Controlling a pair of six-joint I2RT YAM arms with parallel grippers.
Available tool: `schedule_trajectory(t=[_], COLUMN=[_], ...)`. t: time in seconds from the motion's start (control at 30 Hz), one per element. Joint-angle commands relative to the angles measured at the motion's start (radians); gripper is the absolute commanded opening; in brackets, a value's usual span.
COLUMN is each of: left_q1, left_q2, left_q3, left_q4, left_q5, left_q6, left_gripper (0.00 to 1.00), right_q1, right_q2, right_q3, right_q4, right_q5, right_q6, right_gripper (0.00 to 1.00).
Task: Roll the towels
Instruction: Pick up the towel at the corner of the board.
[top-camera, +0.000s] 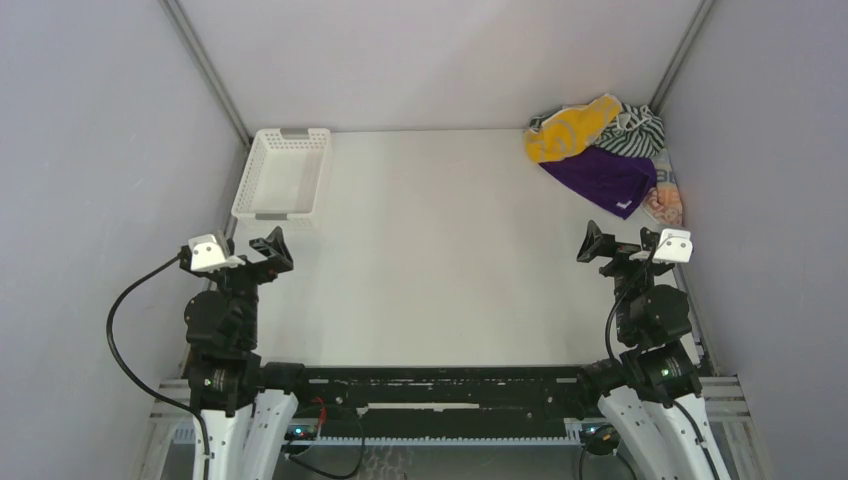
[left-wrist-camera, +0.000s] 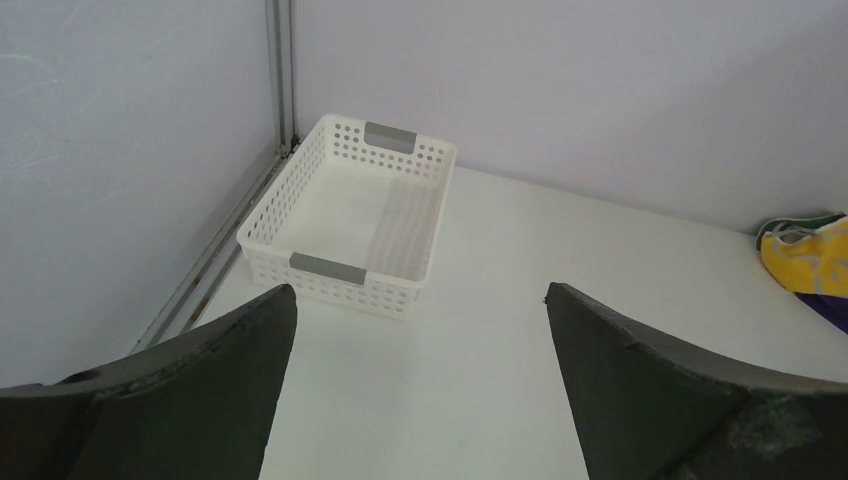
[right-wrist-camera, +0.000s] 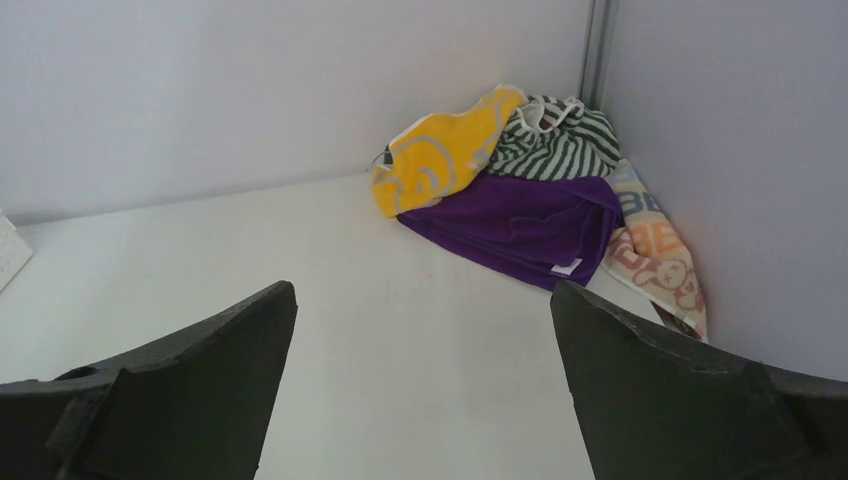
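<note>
Several towels lie heaped in the far right corner: a yellow one, a purple one spread in front, a green-and-white striped one behind, and an orange-beige patterned one against the right wall. My right gripper hovers open just short of the heap, nothing between its fingers. My left gripper is open and empty at the near left, far from the towels. A bit of the yellow towel shows at the left wrist view's right edge.
A white lattice basket with grey handles stands at the far left, just beyond the left gripper. Grey walls close the table on the left, back and right. Both arm bases sit at the near edge.
</note>
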Motion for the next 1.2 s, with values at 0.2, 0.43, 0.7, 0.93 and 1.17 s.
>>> schedule_trajectory(t=[0.2, 0.43, 0.7, 0.93, 1.17], left_q1=[-0.006, -0.019, -0.042, -0.063, -0.075], left_q2=[-0.010, -0.011, -0.028, -0.029, -0.024], left_q3=[-0.010, -0.010, -0.010, -0.015, -0.019], left_q4=[0.035, 0.030, 0.000, -0.006, -0.004], left_q5=[0.016, 0.002, 0.000, -0.018, -0.003], left_q6=[0.003, 0.006, 0.030, 0.032, 0.032], left_gripper=[1.00, 1.00, 1.00, 1.00, 1.00], right_q1=[-0.019, -0.031, -0.044, -0.175, -0.341], right_q2=[0.008, 0.032, 0.172, 0.470, 0.791], right_q3=[0.001, 0.010, 0.109, 0.211, 0.308], right_q4=[0.039, 0.033, -0.020, 0.019, 0.168], right_q5=[-0.022, -0.031, -0.106, -0.243, -0.381], right_q6=[0.010, 0.015, 0.093, 0.265, 0.422], right_gripper=[1.00, 1.00, 1.00, 1.00, 0.95])
